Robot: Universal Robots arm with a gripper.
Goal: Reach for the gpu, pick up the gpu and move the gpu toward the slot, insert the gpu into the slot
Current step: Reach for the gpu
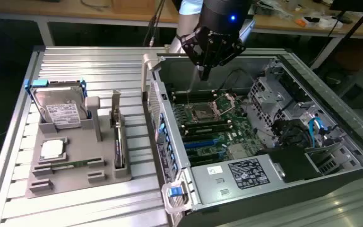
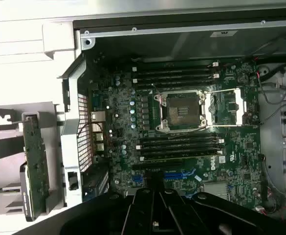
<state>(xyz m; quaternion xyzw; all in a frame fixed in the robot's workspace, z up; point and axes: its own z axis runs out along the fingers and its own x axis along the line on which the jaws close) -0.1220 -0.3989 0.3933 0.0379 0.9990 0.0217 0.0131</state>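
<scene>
The gpu (image 1: 116,137) stands on edge in a grey holder (image 1: 74,182) on the table, at the exterior view's left, outside the open computer case. It also lies at the rim of the wrist view as a green card (image 2: 35,161) with its metal bracket end. The slot (image 1: 200,142) is a blue connector on the green motherboard inside the case, and the wrist view picks out the slot (image 2: 179,175) just past the fingers. My gripper (image 1: 204,71) hangs above the back of the case, over the motherboard. The gripper (image 2: 155,208) is shut and holds nothing.
The holder also carries a silver hard drive (image 1: 58,111), a CPU chip (image 1: 52,149) and a memory stick (image 1: 68,164). The case's metal side wall (image 1: 162,127) stands between the holder and the motherboard. A CPU socket (image 2: 182,110), drive cages (image 1: 276,90) and power supply (image 1: 245,172) crowd the case.
</scene>
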